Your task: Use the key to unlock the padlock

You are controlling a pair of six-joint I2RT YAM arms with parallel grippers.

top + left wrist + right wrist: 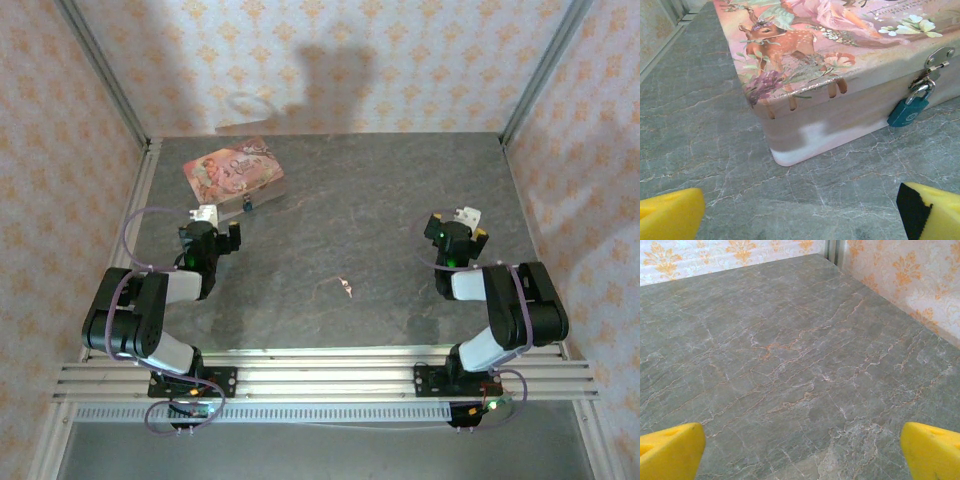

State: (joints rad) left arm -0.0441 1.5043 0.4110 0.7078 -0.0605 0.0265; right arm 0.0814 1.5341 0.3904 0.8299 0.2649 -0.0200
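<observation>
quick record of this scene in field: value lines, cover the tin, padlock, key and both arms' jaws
tin: pink, illustrated, lid down, far left on the table
padlock: teal, hanging from the tin's hasp
key: lying loose mid-table, apart from the tin
left jaws: open, empty, facing the tin's near corner
right jaws: open, empty, over bare table
task state: key not yet picked up

The key (346, 288) is too small to show detail.
</observation>
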